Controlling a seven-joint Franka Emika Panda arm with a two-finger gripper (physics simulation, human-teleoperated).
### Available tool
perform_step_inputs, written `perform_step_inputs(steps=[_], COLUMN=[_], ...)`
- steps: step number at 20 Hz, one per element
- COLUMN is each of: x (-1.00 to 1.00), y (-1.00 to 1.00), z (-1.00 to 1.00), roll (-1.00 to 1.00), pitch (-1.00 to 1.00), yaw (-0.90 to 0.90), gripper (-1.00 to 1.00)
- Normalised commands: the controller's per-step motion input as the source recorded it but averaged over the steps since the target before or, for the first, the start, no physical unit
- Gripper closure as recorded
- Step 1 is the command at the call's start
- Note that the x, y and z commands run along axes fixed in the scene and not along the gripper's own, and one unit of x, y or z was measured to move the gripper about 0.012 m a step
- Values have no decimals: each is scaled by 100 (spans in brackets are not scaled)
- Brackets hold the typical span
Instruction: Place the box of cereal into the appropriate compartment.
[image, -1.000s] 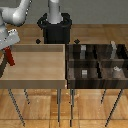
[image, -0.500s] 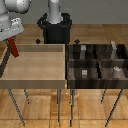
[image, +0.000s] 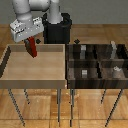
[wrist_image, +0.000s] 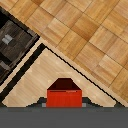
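Note:
The box of cereal (image: 32, 48) is a narrow red slab hanging tilted above the back left part of the light wooden tray (image: 35, 82). My gripper (image: 30, 40) is shut on its upper end. In the wrist view the box of cereal (wrist_image: 64, 96) shows as a red block between the fingers, over the tray's corner. The compartment (image: 107, 56) is the back section of the dark bin at the exterior view's right, with a tall light-grey block (image: 114, 49) standing in it. It lies well to the right of the gripper.
The dark four-part bin (image: 69, 70) stands right of the tray on thin legs. Its other sections hold small grey blocks (image: 84, 73). The robot's black base (image: 59, 30) rises behind the tray. Wooden floor surrounds both stands.
The gripper has carried the red box from the tray's left edge toward the exterior view's right, and it now hangs over the tray's back left area.

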Motion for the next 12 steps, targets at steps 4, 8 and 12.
perform_step_inputs(steps=[4,8,12], x=[0,0,0], y=[100,100,100], z=[0,0,0], roll=[0,0,0], pitch=[0,0,0], yaw=[0,0,0], gripper=[100,100,100])
